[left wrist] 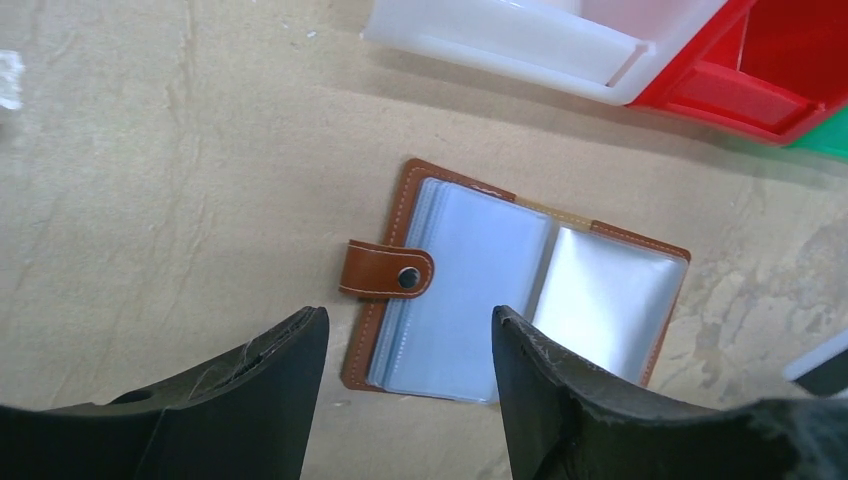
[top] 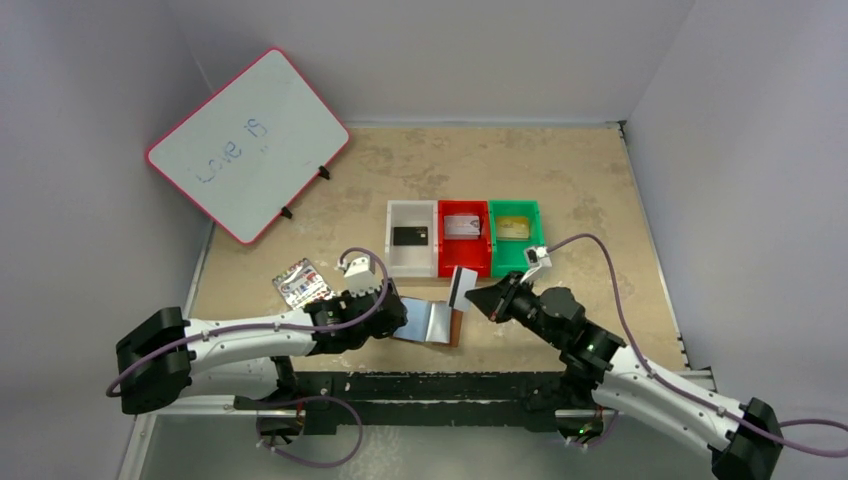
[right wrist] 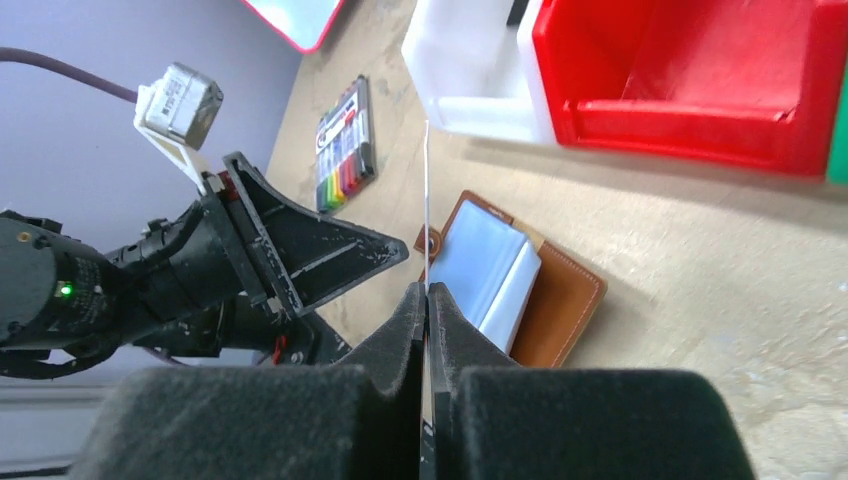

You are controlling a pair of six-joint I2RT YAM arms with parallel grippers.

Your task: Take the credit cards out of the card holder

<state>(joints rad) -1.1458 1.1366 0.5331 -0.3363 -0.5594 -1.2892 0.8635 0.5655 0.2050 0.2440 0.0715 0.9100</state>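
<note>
The holder (left wrist: pixel 520 300) lies open on the desk (left wrist: pixel 150 200) near the bins (top: pixel 464 268) — the left claw (left wrist: pixel 405 318) hovers over it, jaws wide and empty. The right claw (right wrist: pixel 426 295) pinches a card (right wrist: pixel 426 200) upright beside it.

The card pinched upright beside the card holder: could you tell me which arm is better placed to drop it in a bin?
Right. The right gripper is shut on the card, close to the red bin; the left gripper hangs open and empty over the card holder.
</note>
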